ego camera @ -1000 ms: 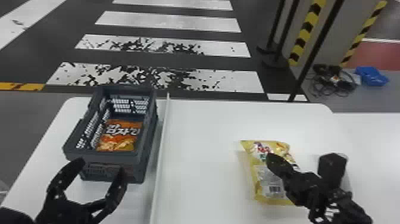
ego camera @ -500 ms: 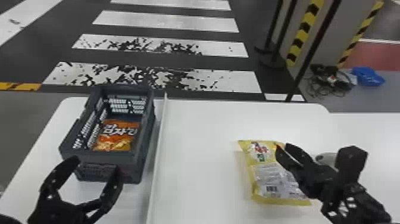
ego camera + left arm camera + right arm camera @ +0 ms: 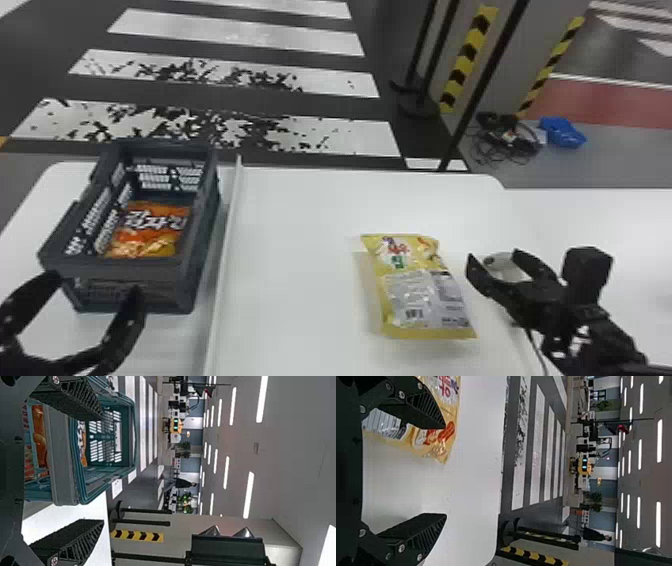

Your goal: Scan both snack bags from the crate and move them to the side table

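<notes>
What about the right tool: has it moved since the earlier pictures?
Yes, the right tool has moved to the robot's right, away from the yellow snack bag on the table.

Crate point(image 3: 125, 268) slate-grey; left bag point(image 3: 150, 235) orange; right bag point(image 3: 420, 295) yellow; tape point(image 3: 468, 57) yellow-black striped.

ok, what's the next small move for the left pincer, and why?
I'd probably ease the left pincer over the near wall of the dark grey plastic crate, toward the orange snack bag. That bag lies inside; the pincer is open and empty by that wall. The yellow snack bag is already out.
</notes>
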Controlling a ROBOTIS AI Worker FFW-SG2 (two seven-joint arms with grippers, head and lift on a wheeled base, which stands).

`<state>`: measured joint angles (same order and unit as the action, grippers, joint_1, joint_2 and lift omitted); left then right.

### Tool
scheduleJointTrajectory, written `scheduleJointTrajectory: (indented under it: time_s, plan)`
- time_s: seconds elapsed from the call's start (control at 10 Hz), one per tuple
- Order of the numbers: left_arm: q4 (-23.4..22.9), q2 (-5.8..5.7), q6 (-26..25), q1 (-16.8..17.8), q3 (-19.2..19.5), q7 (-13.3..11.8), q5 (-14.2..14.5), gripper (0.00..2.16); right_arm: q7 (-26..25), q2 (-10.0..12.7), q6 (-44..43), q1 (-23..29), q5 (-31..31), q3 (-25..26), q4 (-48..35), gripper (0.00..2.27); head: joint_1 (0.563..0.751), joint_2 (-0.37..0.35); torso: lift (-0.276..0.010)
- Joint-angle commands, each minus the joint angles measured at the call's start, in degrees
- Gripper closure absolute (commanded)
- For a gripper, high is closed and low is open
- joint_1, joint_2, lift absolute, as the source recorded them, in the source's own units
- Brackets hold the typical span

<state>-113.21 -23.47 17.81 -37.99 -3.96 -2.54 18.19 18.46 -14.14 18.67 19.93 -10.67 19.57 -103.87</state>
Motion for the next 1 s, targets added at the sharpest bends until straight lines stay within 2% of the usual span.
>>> scheduleJointTrajectory:
  time_s: [0.0,0.2,0.4,0.9]
  plan:
    - [0.5,0.0,0.0,0.0,0.0,0.0,0.0,0.08,0.0,-1.2,0.1,-0.9,-0.3,2.0,3.2,0.12,0.695,-0.229,-0.099]
    - [1.1,0.18,0.0,0.4,-0.1,0.0,0.0,0.08,0.2,-3.2,0.8,-2.4,-0.1,2.2,7.5,0.12,0.695,-0.285,-0.099]
    - [1.8,0.35,-0.2,0.7,-0.3,0.0,0.1,0.08,2.4,-5.4,2.4,-4.7,0.3,2.2,12.1,0.09,0.695,-0.307,-0.099]
    - [3.0,0.61,0.0,1.3,-0.7,0.0,0.1,0.08,5.0,-8.5,5.6,-10.9,0.5,1.4,21.7,0.09,0.695,-0.343,-0.099]
